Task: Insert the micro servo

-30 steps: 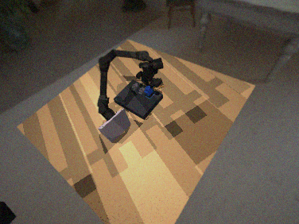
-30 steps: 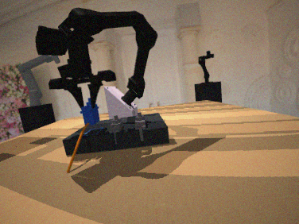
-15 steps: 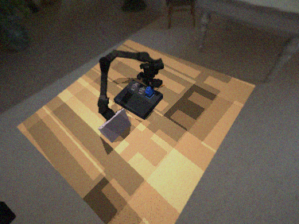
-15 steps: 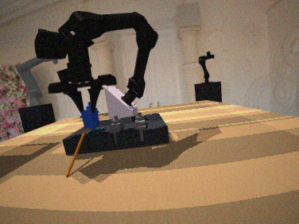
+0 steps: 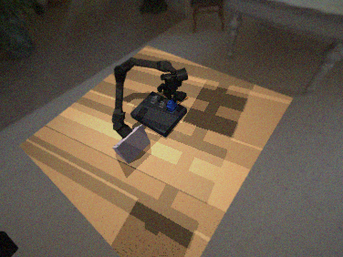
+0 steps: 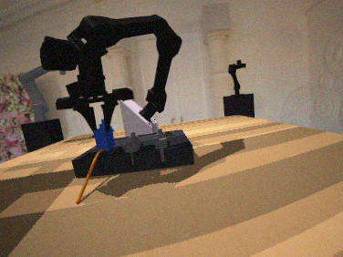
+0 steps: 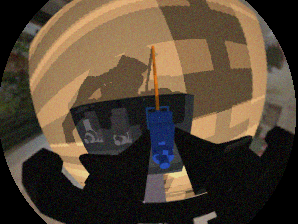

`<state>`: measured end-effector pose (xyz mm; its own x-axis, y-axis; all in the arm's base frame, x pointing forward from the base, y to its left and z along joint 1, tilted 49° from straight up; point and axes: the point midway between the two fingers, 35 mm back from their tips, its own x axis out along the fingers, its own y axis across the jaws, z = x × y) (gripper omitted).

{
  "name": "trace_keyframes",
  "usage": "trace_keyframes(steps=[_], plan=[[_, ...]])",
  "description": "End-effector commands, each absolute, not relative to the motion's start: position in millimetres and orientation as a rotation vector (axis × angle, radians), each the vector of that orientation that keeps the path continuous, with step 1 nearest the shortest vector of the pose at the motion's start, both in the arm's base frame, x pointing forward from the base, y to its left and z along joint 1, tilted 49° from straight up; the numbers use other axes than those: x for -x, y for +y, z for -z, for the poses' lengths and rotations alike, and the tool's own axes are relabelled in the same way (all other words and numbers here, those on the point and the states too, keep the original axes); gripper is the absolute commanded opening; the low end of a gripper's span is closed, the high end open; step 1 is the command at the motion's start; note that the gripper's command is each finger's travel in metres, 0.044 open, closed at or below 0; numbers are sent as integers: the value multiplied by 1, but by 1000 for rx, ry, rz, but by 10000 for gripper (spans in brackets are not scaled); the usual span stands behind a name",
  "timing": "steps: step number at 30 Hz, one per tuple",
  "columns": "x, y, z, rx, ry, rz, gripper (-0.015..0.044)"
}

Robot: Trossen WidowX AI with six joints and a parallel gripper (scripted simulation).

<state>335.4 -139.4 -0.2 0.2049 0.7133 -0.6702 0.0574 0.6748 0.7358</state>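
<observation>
The insertion step is in hand: the fingers (image 6: 101, 122) are clenched on the blue micro servo (image 6: 104, 138), which sits at the deck's (image 6: 150, 157) 9 o'clock end in the exterior view, low over it but seemingly not yet seated. Its orange cable (image 6: 88, 175) trails off the edge to the worktop (image 6: 255, 191). Next, I judge, comes a straight descent with the cable steered into the notch. The arm (image 6: 137, 32) arches high over the deck, wrist pointing down.

A home room: white table legs (image 5: 234, 23), wooden chair (image 5: 207, 14), flowers (image 6: 11, 116)
</observation>
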Motion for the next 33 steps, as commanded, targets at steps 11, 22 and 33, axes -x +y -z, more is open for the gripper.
trace_keyframes(steps=[11,22,33], plan=[[-338,-130,9,-739,1301,-516,0],[-340,-123,15,-739,1301,-517,0],[-343,-115,23,-740,1300,-517,0]])
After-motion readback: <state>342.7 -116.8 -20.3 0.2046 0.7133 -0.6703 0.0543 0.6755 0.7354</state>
